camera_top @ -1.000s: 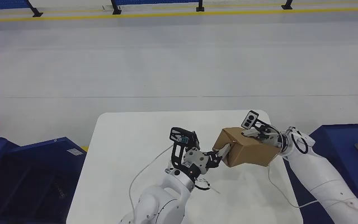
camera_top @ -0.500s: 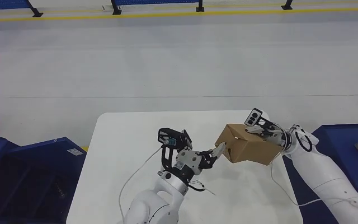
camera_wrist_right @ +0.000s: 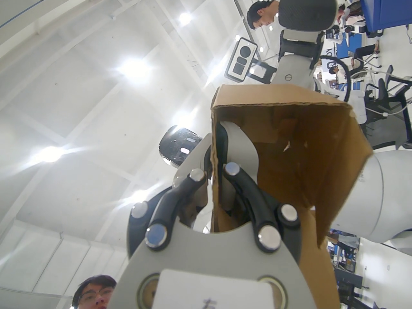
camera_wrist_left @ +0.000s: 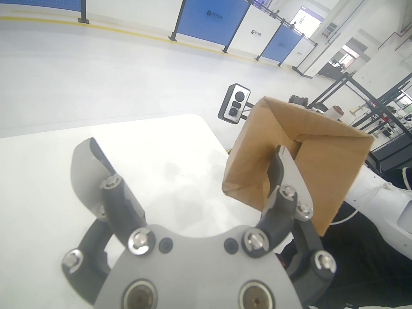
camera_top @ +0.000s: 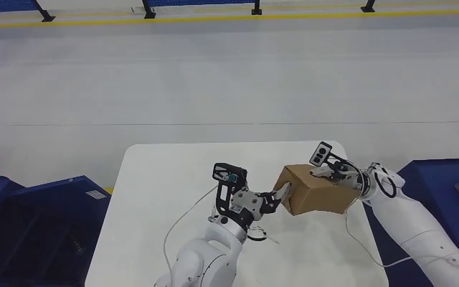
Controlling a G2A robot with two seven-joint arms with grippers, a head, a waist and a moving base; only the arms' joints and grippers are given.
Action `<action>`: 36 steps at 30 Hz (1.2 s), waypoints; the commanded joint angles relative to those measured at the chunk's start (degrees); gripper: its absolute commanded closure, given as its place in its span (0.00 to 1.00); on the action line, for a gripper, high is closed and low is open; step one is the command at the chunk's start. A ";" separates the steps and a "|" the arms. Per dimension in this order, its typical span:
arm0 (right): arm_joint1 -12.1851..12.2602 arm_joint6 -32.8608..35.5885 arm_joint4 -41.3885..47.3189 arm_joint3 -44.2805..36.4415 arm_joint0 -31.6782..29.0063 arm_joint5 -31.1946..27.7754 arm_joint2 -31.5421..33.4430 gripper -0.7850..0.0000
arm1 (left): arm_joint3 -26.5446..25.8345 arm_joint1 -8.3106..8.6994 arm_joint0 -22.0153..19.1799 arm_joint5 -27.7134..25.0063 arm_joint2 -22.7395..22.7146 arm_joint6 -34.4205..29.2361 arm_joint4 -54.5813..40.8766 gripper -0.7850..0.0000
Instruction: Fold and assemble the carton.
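The white bench (camera_top: 165,186) takes up most of the space in front of me. The carton (camera_top: 315,190) is over its right end, near the far corner. It is tilted, and as far as I can judge it is held clear of the surface rather than resting on it.

The carton is already squared into a tube. The end facing my right wrist is open and I can see into the brown hollow. At the opposite end the flaps are turned in and meet along a slanted crease, so I take the step in hand to be closing that end.

My right end effector (camera_wrist_right: 214,159) is pinching one side wall at the open mouth, with one finger inside the carton and the other outside the cardboard. That grip carries the carton.

My left end effector (camera_wrist_left: 183,151) is spread wide and grips nothing. One of its fingers (camera_wrist_left: 286,175) lies against the folded end with its tip in the notch where the flaps overlap. The other finger stands well apart over bare bench.

The next move, I think, is a steady push with that one finger to seat the flap. The right grip must hold firm against the push so the wall doesn't buckle or slip out of the pinch.
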 commanded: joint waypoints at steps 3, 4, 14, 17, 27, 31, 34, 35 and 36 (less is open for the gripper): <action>0.25 0.00 0.23 -0.21 -0.18 -0.41 -0.30 1.00 | 0.00 -0.18 -0.20 0.47 0.25 -0.30 0.09 0.00; 0.29 0.00 0.47 -0.04 -0.19 -0.50 -0.33 1.00 | -0.47 -0.18 -0.05 0.42 0.08 -0.13 0.00 0.00; 0.44 0.00 2.21 0.97 0.20 0.62 -0.34 1.00 | -7.21 0.65 5.94 -3.19 -3.10 2.84 -3.12 0.00; 0.44 0.00 2.21 0.97 0.20 0.62 -0.34 1.00 | -7.91 0.73 6.60 -4.43 -3.64 3.87 -4.49 0.00; 0.44 0.00 2.21 0.97 0.20 0.62 -0.34 1.00 | -7.91 0.73 6.60 -4.43 -3.64 3.87 -4.49 0.00; 0.44 0.00 2.21 0.97 0.20 0.62 -0.34 1.00 | -8.47 1.00 7.40 -7.17 -4.27 2.58 -6.65 0.00; 0.40 -3.65 1.19 0.19 -0.27 3.72 -0.97 1.00 | -12.79 1.76 9.99 -9.17 -8.48 -1.34 -10.35 0.00; 0.52 -7.76 -0.88 -0.57 -0.04 8.72 -1.64 1.00 | -14.76 2.06 11.23 -9.98 -10.35 -2.73 -11.93 0.00; 0.74 -12.24 -3.94 -1.71 0.78 11.13 -1.49 1.00 | -16.13 2.36 12.59 -10.54 -12.36 -3.85 -13.43 0.00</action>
